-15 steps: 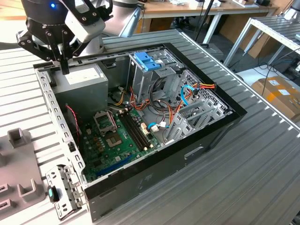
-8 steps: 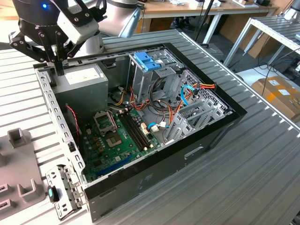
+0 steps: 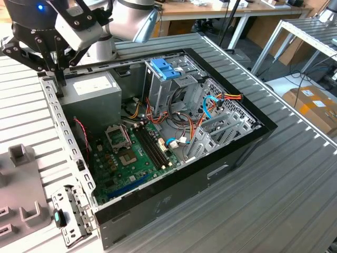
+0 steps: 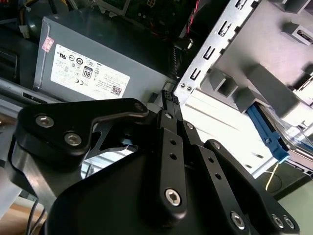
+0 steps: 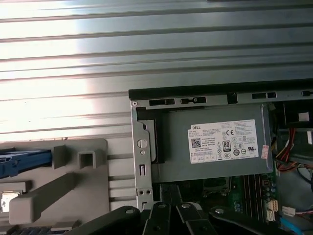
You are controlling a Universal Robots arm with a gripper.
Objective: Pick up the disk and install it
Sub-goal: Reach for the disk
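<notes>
Ribbed metal surface (image 3: pixel 279 179), open computer case (image 3: pixel 174 192) on it, my pincer (image 4: pixel 169 97) closed on nothing above the case's corner by the power supply (image 3: pixel 95 92), disk (image 5: pixel 22 161) just outside.

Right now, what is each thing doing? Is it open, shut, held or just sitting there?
computer case, open, insides showing
power supply, mounted in its corner
gripper, jaws shut, empty, above the case's rear edge
grey holder, beside the case
disk, sitting in the grey holder, not picked up
</notes>
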